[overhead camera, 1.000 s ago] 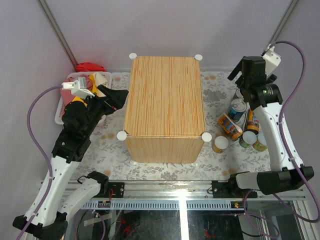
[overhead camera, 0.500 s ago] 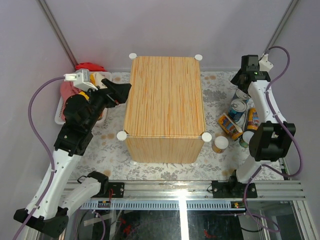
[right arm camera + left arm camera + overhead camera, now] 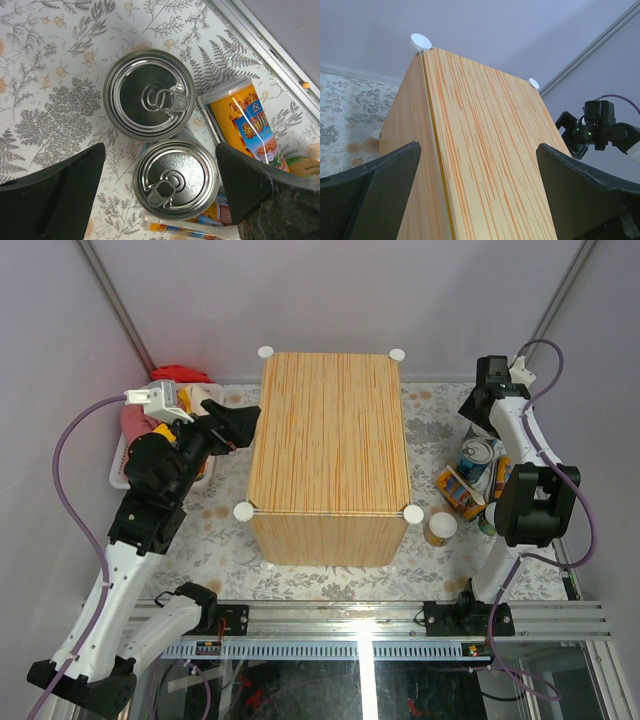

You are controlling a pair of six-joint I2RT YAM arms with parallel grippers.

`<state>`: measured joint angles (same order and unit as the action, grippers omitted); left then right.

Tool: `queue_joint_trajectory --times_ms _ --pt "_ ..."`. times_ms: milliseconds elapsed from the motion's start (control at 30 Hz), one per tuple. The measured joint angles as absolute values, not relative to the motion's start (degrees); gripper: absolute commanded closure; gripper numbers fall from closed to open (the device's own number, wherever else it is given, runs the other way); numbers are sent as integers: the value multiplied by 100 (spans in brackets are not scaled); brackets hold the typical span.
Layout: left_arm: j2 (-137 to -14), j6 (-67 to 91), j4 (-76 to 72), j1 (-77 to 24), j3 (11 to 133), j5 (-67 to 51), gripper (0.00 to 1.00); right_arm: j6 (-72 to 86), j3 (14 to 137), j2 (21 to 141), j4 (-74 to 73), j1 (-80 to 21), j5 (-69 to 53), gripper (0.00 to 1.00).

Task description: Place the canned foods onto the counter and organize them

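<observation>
The counter (image 3: 330, 440) is a wood-grain box with white corner knobs, mid-table; nothing lies on top. It fills the left wrist view (image 3: 485, 150). My left gripper (image 3: 238, 423) is open and empty, level with the counter's left top edge. My right gripper (image 3: 480, 402) is open, pointing down over the cans at the right. In the right wrist view two silver-topped cans stand upright: the far one (image 3: 149, 94) and the near one (image 3: 176, 178), which sits between my open fingers (image 3: 55, 200). An orange can (image 3: 247, 125) lies beside them. More cans (image 3: 460, 492) (image 3: 441, 528) sit on the mat.
A floral mat (image 3: 220, 530) covers the table. A white basket (image 3: 118, 465) with cloths stands at far left, with a red cloth (image 3: 180, 373) behind it. The right arm (image 3: 530, 500) arches over the can cluster and hides some cans.
The right arm has folded back; its gripper moved down and now points down over the silver-topped cans. The left gripper rose slightly toward the counter's left edge.
</observation>
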<state>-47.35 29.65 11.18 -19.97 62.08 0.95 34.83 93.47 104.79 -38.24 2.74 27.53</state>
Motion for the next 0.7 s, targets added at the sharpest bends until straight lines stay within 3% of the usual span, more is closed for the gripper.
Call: queue_joint_trajectory --times_ms 700 --pt "-4825 2838 989 -1994 6062 141 0 3277 9380 11063 -3590 502 2711 1"
